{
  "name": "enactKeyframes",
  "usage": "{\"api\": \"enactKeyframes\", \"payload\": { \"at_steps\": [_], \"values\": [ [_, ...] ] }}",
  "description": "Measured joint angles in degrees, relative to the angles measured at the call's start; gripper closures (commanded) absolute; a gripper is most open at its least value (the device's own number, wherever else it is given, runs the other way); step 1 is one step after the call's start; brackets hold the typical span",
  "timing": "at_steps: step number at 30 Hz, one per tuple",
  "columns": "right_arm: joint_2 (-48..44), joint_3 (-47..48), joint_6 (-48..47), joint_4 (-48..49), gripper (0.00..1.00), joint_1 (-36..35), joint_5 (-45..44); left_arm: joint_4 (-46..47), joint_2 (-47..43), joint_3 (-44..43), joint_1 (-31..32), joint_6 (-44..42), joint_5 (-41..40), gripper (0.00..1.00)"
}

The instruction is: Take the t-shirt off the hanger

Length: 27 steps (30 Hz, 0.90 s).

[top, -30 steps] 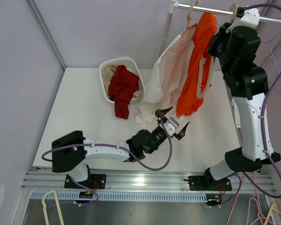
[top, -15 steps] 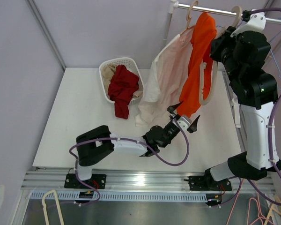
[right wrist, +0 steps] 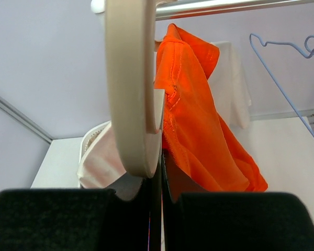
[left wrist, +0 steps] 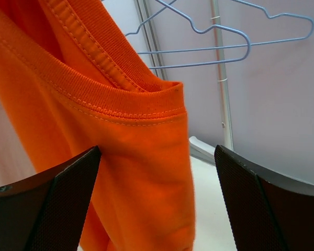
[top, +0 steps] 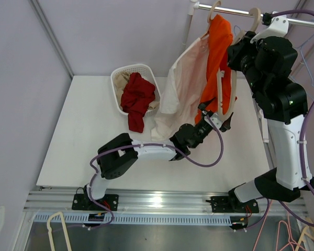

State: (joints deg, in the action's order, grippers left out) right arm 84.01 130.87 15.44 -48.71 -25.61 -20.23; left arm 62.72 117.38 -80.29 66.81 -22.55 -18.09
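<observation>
The orange t-shirt point(top: 215, 63) hangs from a cream wooden hanger point(top: 229, 93) held in front of the metal rail point(top: 299, 22). My right gripper point(top: 236, 51) is shut on the hanger point(right wrist: 130, 94) high by the rail; in the right wrist view the gripper point(right wrist: 161, 184) pinches the hanger's lower edge, with the t-shirt point(right wrist: 199, 136) just behind. My left gripper point(top: 213, 119) is open at the shirt's collar. In the left wrist view the gripper point(left wrist: 157, 204) has the orange cloth point(left wrist: 141, 172) between its spread fingers, which do not press on it.
A pale pink shirt point(top: 184, 86) hangs on a second hanger just left of the orange one. A white basket point(top: 126, 69) with a red garment point(top: 137, 97) sits at the back left of the table. Blue wire hangers point(left wrist: 199, 36) hang at the far right.
My left gripper has reached up and to the right, from the table's middle to the orange shirt's collar, staying open. My right arm has shifted the hanger and shirt slightly left in front of the rail.
</observation>
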Motion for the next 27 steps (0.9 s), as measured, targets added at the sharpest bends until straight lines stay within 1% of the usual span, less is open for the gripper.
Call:
{"api": "enactKeyframes", "payload": {
  "at_steps": [1,4,5,6,7,8,10,11,16,21,27],
  "values": [
    [0.00,0.26,0.00,-0.26,1.00,-0.44,-0.13,-0.59,0.61,-1.05,-0.42,0.00,0.33,0.07],
    [0.00,1.01,0.00,-1.01,1.00,-1.55,-0.37,-2.12,1.90,-3.15,-1.64,0.02,0.76,0.15],
    [0.00,1.27,0.02,-1.11,1.00,-1.88,-0.46,-2.60,2.19,-3.65,-2.12,-0.02,0.90,0.23],
    [0.00,1.33,0.02,-1.14,1.00,-1.99,-0.50,-3.04,2.36,-4.00,-2.56,0.00,0.96,0.29],
    [-0.04,1.51,0.02,-1.22,1.00,-2.14,-0.50,-3.58,2.47,-4.39,-3.08,0.00,0.98,0.37],
    [-0.09,1.60,0.04,-1.25,1.00,-2.23,-0.50,-3.89,2.58,-4.74,-3.56,-0.02,0.98,0.55],
    [-0.24,1.60,0.22,-1.46,1.00,-2.36,-0.50,-4.44,2.67,-5.62,-4.55,0.17,0.90,0.82],
    [-0.37,1.60,0.26,-1.64,1.00,-2.45,-0.48,-4.79,2.69,-6.14,-4.98,0.24,0.83,0.99],
    [-0.85,1.60,0.37,-1.92,1.00,-2.64,-0.74,-5.05,2.67,-6.97,-6.12,0.00,0.46,0.99],
    [-0.81,1.62,0.31,-2.64,1.00,-2.73,-1.29,-4.09,-1.49,0.63,-4.42,-1.07,-0.48,0.99],
    [-0.83,2.14,0.39,-5.46,1.00,-2.80,-0.83,-5.77,-5.05,0.61,-3.21,-3.58,-2.56,0.99]
  ]
}}
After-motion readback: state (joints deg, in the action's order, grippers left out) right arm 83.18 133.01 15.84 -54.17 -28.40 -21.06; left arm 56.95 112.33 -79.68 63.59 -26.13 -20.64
